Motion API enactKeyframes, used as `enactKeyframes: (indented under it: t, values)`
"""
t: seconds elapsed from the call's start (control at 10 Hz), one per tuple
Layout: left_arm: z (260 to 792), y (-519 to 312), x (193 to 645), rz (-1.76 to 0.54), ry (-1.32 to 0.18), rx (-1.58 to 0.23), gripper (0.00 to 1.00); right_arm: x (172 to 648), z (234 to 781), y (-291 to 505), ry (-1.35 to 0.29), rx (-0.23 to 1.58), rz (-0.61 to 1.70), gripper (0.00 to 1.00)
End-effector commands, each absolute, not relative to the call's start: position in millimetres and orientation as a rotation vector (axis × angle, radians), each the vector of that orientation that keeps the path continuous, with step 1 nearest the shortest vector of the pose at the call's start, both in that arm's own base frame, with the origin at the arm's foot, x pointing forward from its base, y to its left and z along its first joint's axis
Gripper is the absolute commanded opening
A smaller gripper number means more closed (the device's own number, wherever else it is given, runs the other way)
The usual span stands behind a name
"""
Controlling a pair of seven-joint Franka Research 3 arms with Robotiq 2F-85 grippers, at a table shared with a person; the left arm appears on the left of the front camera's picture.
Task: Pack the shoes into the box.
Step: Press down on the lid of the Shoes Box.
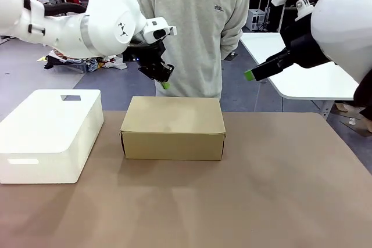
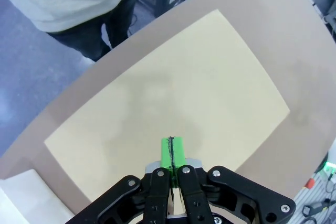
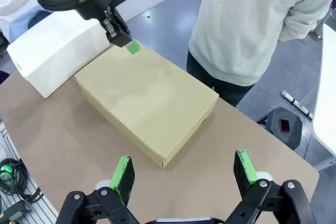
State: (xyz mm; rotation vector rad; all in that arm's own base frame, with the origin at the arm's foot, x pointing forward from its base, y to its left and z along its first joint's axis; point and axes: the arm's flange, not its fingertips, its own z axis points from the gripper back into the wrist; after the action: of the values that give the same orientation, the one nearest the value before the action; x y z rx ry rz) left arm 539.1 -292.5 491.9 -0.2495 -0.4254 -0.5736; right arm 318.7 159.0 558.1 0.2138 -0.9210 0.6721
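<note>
The tan cardboard box (image 1: 173,127) stands shut in the middle of the table, its lid flat on top; it also shows as the box (image 2: 168,119) and the box (image 3: 147,108). The shoes are hidden from view. My left gripper (image 1: 165,84) hangs just above the box's far left edge, its green pads pressed together with nothing between them; the same left gripper (image 2: 172,153) (image 3: 133,46) points down over the lid. My right gripper (image 3: 185,174) is open and empty, held high to the right of the box, with one green fingertip (image 1: 249,75) showing.
A white rounded plastic box (image 1: 49,135) sits at the table's left, close beside the cardboard box. A person in a light grey sweatshirt (image 1: 195,27) stands at the far side, hands behind the back. A white table (image 1: 290,68) stands behind on the right.
</note>
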Motion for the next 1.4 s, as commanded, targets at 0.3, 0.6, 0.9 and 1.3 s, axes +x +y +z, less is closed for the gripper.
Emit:
enactKeyframes:
  t: [0.3,0.6,0.9,1.3]
  values:
    - [456.8,-315.7,566.2,-0.523,-0.395,-0.162,0.00,319.0,559.4,157.8,-0.907,0.202,0.673,1.00]
    - [428.9,-327.5,580.0,-0.541,-0.419,-0.137,0.00,319.0,559.4,157.8,-0.907,0.202,0.673,1.00]
    - [408.1,-332.1,588.7,-0.544,-0.384,-0.134,0.00,319.0,559.4,157.8,-0.907,0.202,0.673,1.00]
    - [404.7,-328.8,587.8,-0.529,-0.347,-0.138,0.00,319.0,559.4,157.8,-0.907,0.202,0.673,1.00]
